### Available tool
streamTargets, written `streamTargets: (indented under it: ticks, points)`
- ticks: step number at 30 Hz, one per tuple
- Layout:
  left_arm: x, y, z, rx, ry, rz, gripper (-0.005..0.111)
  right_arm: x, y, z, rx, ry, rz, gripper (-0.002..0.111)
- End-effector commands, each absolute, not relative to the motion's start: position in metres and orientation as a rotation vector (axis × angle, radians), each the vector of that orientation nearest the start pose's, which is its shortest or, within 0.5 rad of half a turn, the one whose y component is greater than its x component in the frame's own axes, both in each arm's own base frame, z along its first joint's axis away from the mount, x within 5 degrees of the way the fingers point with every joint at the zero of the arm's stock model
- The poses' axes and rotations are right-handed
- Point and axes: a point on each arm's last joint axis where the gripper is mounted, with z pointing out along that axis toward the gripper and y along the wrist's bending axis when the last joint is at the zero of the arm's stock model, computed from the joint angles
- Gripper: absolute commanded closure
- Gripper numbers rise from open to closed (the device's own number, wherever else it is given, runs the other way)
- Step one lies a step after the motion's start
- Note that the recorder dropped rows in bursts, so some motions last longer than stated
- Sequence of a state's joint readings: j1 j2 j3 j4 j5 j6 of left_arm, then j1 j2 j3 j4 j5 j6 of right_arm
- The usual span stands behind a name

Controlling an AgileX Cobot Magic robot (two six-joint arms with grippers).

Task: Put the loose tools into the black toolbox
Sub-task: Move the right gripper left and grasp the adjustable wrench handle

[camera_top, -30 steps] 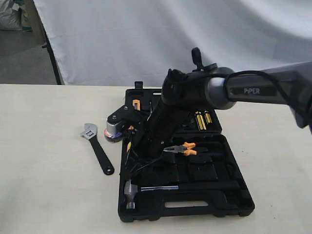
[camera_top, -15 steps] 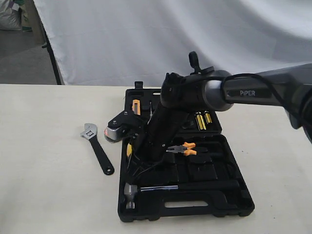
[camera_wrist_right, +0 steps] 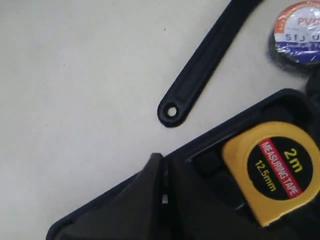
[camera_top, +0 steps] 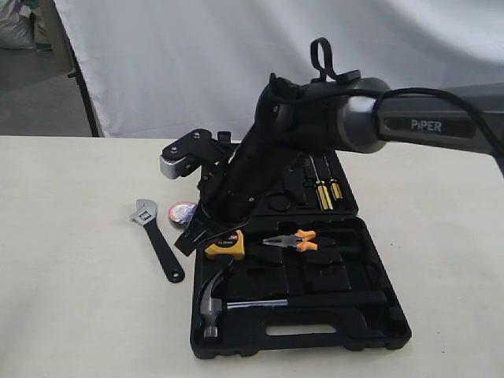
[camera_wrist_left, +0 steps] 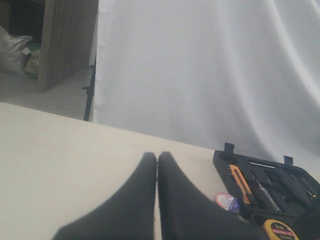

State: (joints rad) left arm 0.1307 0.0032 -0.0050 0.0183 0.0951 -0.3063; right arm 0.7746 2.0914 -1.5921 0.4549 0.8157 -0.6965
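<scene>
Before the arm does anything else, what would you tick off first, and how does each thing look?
1. The black toolbox is open: ok.
2. The hammer is packed: ok, it lies in the toolbox's near half.
3. The tape roll is packed: not ok, it sits on the table beside the toolbox.
4. The wrench is packed: not ok, it lies on the table.
5. The right gripper is free: ok, shut and empty, at the toolbox's edge.
6. The left gripper is free: ok, shut and empty.
</scene>
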Motion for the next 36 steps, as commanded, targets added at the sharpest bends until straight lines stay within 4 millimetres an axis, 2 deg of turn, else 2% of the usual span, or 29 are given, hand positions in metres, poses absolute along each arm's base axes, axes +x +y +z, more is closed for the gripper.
streamTargets:
  ticks: [1,2,3,5,8,11,15,21,22,23,25,30,36]
  points:
    - [0.055,0.009,0.208,-0.346,1.526,-0.103,0.106,0.291,0.349,0.193,-1.503,2.234,0.507,0.078]
    - [0.055,0.009,0.208,-0.346,1.526,-0.103,0.106,0.288,0.353,0.194,-1.509,2.213,0.505,0.071]
    - [0.055,0.009,0.208,-0.346,1.526,-0.103,0.106,0.284,0.361,0.195,-1.503,2.172,0.504,0.055]
    - [0.055,0.009,0.208,-0.346,1.526,-0.103,0.106,0.282,0.369,0.195,-1.487,2.128,0.504,0.046]
    - [0.055,0.009,0.208,-0.346,1.526,-0.103,0.106,0.287,0.379,0.187,-1.421,2.174,0.549,0.047]
    - [0.055,0.009,0.208,-0.346,1.526,-0.103,0.106,0.300,0.395,0.167,-1.350,2.232,0.573,0.047]
    - [0.055,0.009,0.208,-0.346,1.526,-0.103,0.106,0.314,0.413,0.145,-1.339,2.259,0.586,0.047]
    - [0.055,0.009,0.208,-0.346,1.526,-0.103,0.106,0.321,0.412,0.105,-1.403,2.310,0.491,0.047]
    - [0.055,0.009,0.208,-0.346,1.526,-0.103,0.106,0.321,0.412,0.104,-1.407,2.316,0.490,0.047]
    - [0.055,0.009,0.208,-0.346,1.526,-0.103,0.106,0.320,0.410,0.101,-1.424,2.333,0.485,0.048]
    - [0.055,0.009,0.208,-0.346,1.526,-0.103,0.106,0.316,0.409,0.099,-1.455,2.362,0.484,0.058]
    - [0.055,0.009,0.208,-0.346,1.526,-0.103,0.106,0.296,0.407,0.097,-1.575,2.483,0.488,0.107]
    - [0.055,0.009,0.208,-0.346,1.526,-0.103,0.106,0.278,0.405,0.110,-1.679,2.568,0.530,0.109]
